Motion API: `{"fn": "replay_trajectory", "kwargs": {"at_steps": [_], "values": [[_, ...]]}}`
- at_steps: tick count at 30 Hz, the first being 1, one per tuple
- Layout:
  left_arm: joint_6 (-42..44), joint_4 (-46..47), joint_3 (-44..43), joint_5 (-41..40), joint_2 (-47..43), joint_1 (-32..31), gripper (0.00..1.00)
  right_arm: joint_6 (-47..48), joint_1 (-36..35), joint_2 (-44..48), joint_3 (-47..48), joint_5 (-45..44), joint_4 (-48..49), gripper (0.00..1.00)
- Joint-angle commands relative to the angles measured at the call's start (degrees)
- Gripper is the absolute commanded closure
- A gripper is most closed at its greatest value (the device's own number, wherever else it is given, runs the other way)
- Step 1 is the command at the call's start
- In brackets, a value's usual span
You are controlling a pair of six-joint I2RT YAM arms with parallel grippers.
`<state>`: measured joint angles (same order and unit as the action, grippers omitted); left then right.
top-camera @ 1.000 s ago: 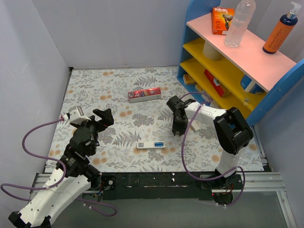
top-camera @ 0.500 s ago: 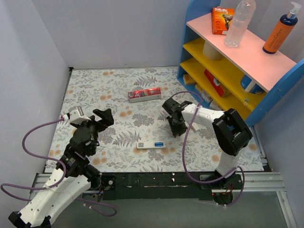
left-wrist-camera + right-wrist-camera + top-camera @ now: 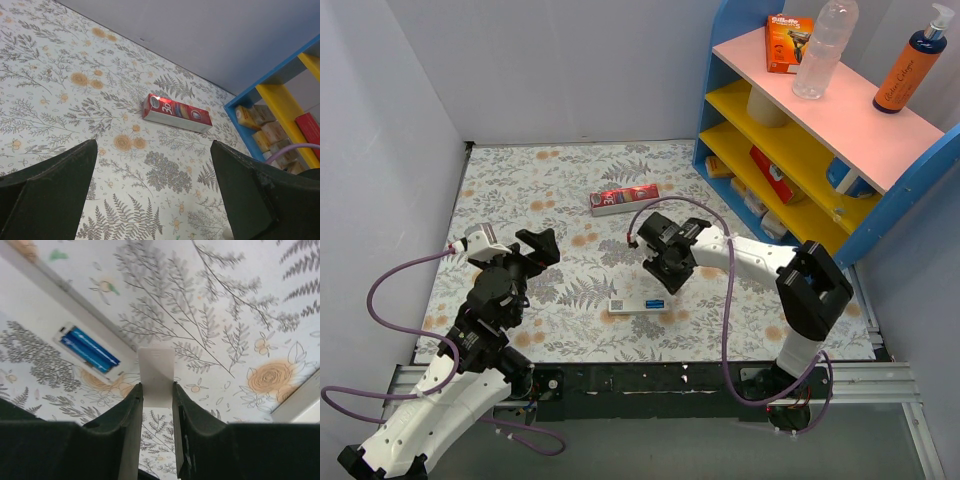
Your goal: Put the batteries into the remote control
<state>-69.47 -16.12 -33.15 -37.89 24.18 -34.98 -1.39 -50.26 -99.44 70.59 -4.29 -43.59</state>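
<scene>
The white remote control [image 3: 632, 304] lies back side up near the table's front, its battery bay uncovered. Two blue batteries [image 3: 655, 302] sit side by side in that bay [image 3: 90, 348], set in the remote's white body [image 3: 35, 300]. My right gripper [image 3: 660, 277] hovers just behind the remote's right end, shut [image 3: 157, 390] on a small flat white cover plate [image 3: 156, 371] that sticks out past the fingertips, close to the bay. My left gripper [image 3: 538, 245] hangs wide open [image 3: 155, 190] over bare cloth at the left, holding nothing.
A red carton [image 3: 624, 199] [image 3: 176, 113] lies behind the remote on the floral cloth. The blue shelf unit [image 3: 820, 110] with boxes, a bottle and a pump bottle stands at the right. Grey walls close in the back and left.
My right arm has swung left and forward from the shelf side, carrying the white cover plate over to the remote's right end. The left arm has stayed still.
</scene>
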Motion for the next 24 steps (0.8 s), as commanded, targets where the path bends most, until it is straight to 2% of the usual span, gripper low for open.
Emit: {"fn": "replay_trajectory", "kwargs": {"at_steps": [1, 11, 24], "values": [[0.0, -0.3, 0.2, -0.1, 0.3, 0.2, 0.02, 9.3, -3.7, 2.3, 3.6, 2.1, -1.1, 0.92], [0.0, -0.3, 0.2, -0.2, 1.0, 0.2, 0.02, 20.5, -9.2, -1.3, 3.6, 3.8, -1.6, 0.89], [0.0, -0.3, 0.2, -0.3, 1.4, 0.2, 0.02, 28.2, -10.1, -3.7, 3.8, 2.7, -0.4, 0.86]]}}
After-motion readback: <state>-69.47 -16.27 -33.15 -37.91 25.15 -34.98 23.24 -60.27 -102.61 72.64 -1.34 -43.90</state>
